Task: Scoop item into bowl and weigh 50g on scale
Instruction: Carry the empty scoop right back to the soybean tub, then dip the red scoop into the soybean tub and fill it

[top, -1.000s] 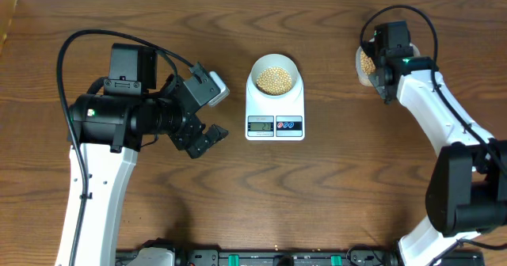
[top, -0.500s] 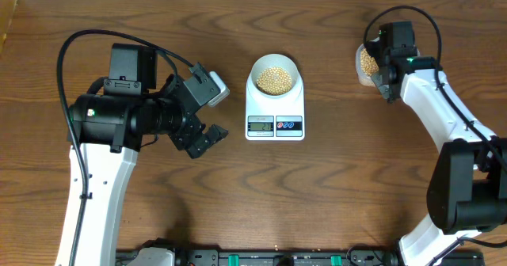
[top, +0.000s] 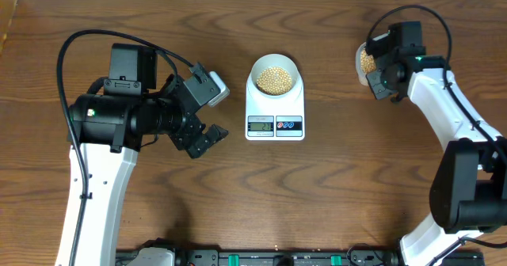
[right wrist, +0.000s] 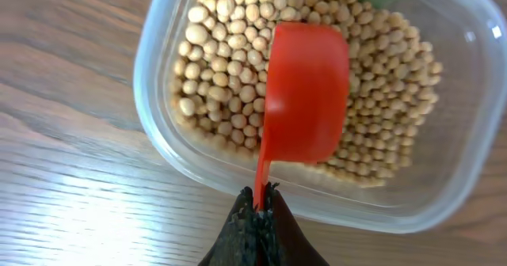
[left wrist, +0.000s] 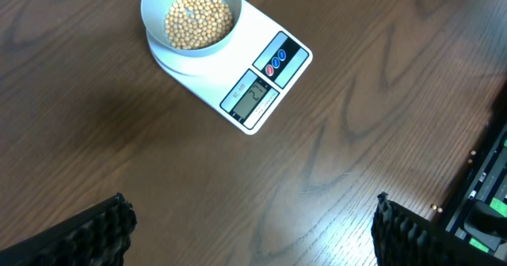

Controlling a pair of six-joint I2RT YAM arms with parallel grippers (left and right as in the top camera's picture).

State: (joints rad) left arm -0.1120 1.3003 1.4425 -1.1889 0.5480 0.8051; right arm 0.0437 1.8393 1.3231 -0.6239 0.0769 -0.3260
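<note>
The pale bowl (top: 274,62) stands on the white scale (top: 275,115) at the table's middle, with tan beans (top: 275,78) in it. The left wrist view shows the same bowl (left wrist: 152,5), beans (left wrist: 198,20) and scale (left wrist: 265,80) at the top. My left gripper (top: 207,137) hangs open left of the scale, its fingers (left wrist: 103,230) wide apart with nothing between them. My right gripper (right wrist: 260,203) is shut on the thin handle of a red scoop (right wrist: 307,92). The scoop is held over more beans (right wrist: 226,60) in a clear tub (right wrist: 444,147). No beans show on the scoop.
The clear tub (top: 364,62) sits at the far right of the table, partly under my right wrist (top: 396,52). A white wall edge runs along the back. Black equipment lines the front edge (top: 261,258).
My right wrist has shifted a little to the right and turned over the tub. The left arm, bowl and scale have not moved.
</note>
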